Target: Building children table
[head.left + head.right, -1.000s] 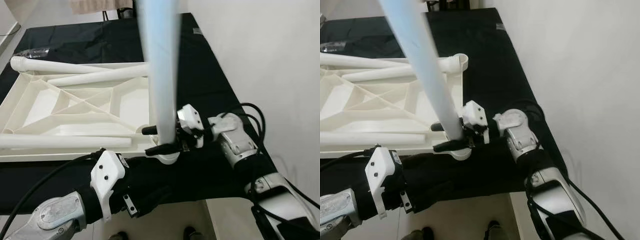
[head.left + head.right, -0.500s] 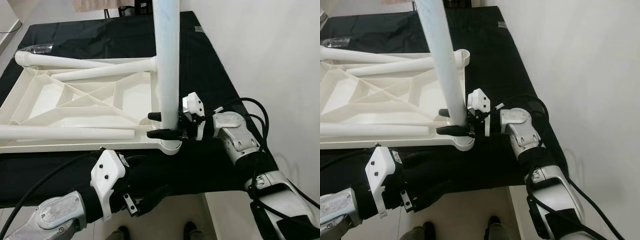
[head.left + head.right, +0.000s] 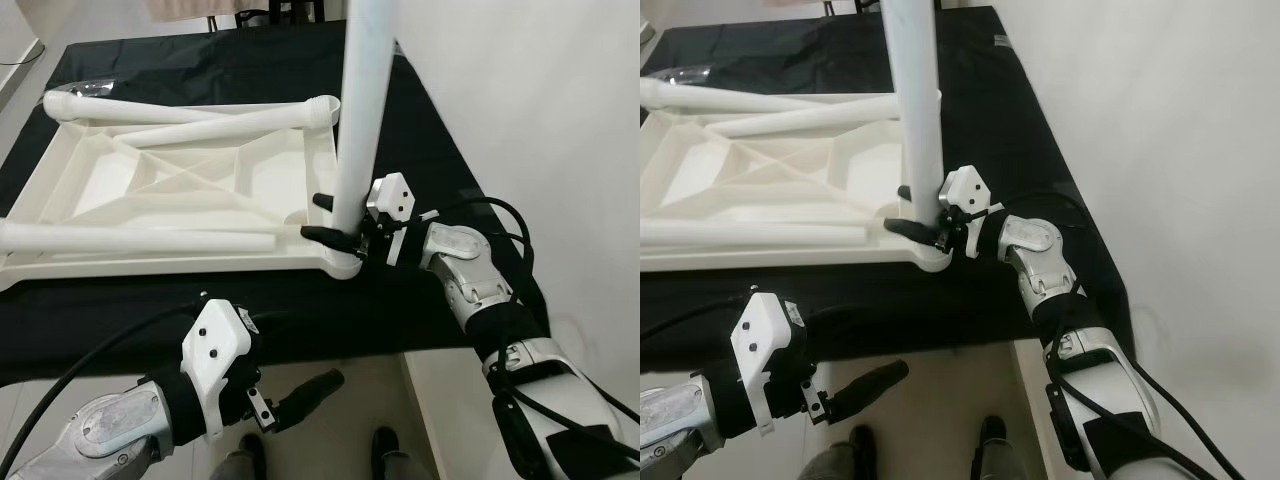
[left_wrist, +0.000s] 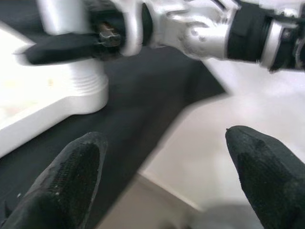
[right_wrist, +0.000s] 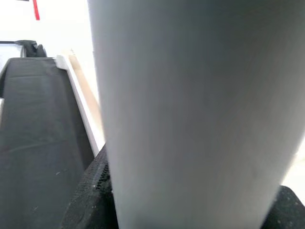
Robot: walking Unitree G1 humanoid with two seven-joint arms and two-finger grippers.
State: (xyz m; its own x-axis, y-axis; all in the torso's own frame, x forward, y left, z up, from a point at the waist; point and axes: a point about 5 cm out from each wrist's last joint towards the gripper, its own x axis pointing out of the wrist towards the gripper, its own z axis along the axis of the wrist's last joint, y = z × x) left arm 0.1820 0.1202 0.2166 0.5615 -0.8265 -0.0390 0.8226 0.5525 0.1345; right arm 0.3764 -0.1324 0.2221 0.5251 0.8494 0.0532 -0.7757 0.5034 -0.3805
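Right claw [image 3: 330, 218] pinching upright white table leg [image 3: 360, 110] at upturned table's [image 3: 170, 190] corner socket, left claw [image 4: 164, 176] spread off the tabletop [image 3: 420, 170] edge

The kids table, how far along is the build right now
Done: the upturned white tabletop lies on the black cloth, ribs up. In hand: the right gripper has its jaws closed on one upright leg standing in the near corner socket. Left: three loose legs lie on the tabletop, unfitted. The left gripper hangs open below the table edge.
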